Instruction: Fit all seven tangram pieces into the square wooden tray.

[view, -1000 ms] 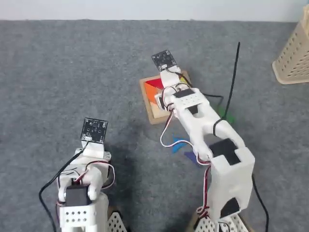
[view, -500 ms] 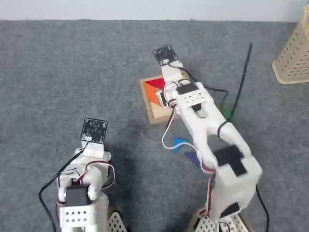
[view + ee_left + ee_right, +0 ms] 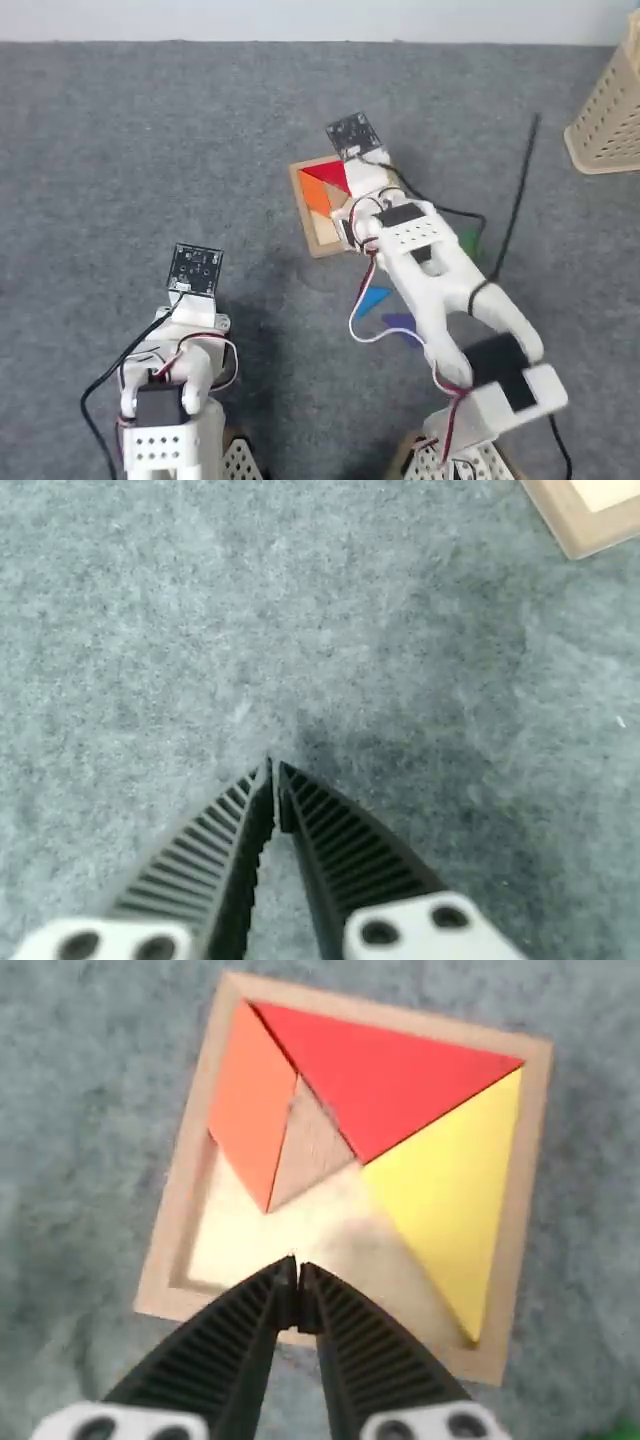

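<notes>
- Tray (image 3: 385, 1012), square wood, sits on grey carpet (image 3: 150, 150). Seated in it: red triangle (image 3: 390, 1080), yellow triangle (image 3: 450, 1210), orange piece (image 3: 250, 1110), and a tan triangle (image 3: 310, 1150) at ctr, prob. a 4th pc.
- Tray floor is bare nearest right gripper (image 3: 297, 1265).
- Loose on carpet near tray, 3 left to fit: blue piece (image 3: 375, 298), purple piece (image 3: 403, 322), green piece (image 3: 470, 240).
- Right gripper closed, empty, over tray rim.
- Left gripper (image 3: 273, 770) closed, empty, over carpet.

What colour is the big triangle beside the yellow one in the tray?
Red triangle; the right wrist view shows it best.
</notes>
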You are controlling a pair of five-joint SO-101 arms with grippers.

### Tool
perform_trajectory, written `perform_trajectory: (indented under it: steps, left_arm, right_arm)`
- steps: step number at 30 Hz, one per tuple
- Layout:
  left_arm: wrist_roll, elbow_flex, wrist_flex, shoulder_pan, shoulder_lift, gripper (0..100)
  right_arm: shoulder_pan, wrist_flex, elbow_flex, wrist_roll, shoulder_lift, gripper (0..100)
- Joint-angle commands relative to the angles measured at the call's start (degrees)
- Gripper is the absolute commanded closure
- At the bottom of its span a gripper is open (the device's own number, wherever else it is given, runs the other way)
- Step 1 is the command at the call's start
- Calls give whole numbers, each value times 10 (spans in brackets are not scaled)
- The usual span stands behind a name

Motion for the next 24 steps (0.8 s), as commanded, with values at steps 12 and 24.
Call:
perform_trajectory:
  steps: [12,24]
  left_arm:
    - [-5,-5,3,-3,0,988]
    - [-5,-5,3,-2,0,988]
  right_arm:
    - [6,28,-42,-2,72,991]
    - [-32,144,-18,-3,-27,991]
